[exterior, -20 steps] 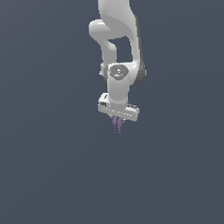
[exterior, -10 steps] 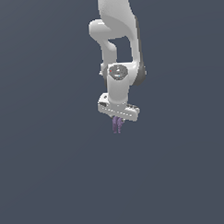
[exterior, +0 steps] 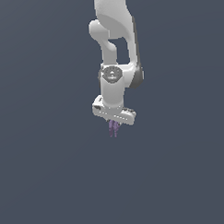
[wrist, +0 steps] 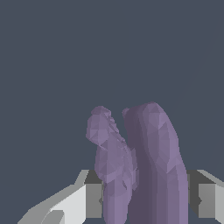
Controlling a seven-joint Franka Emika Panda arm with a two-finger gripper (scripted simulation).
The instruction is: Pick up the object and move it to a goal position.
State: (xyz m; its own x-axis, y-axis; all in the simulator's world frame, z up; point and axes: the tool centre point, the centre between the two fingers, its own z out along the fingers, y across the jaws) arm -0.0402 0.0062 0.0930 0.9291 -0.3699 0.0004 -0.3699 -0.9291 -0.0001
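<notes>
The object (exterior: 113, 128) is a small purple item with thin strands that hangs down from between my white gripper's (exterior: 114, 124) fingers. The gripper is shut on it and holds it in the air, at the middle of the exterior view. In the wrist view the object (wrist: 146, 157) fills the centre as two lumpy purple prongs, one thick and one thinner. A grey-white finger (wrist: 89, 197) stands on one side of it and the other finger (wrist: 205, 197) on the other side. No goal marker shows in either view.
The white arm (exterior: 114, 35) comes down from the top of the exterior view. Behind it there is only a plain dark grey-blue background, with no surface or edge to be told.
The gripper and the purple object in it have drifted slightly toward the exterior view's left. The grip has not changed.
</notes>
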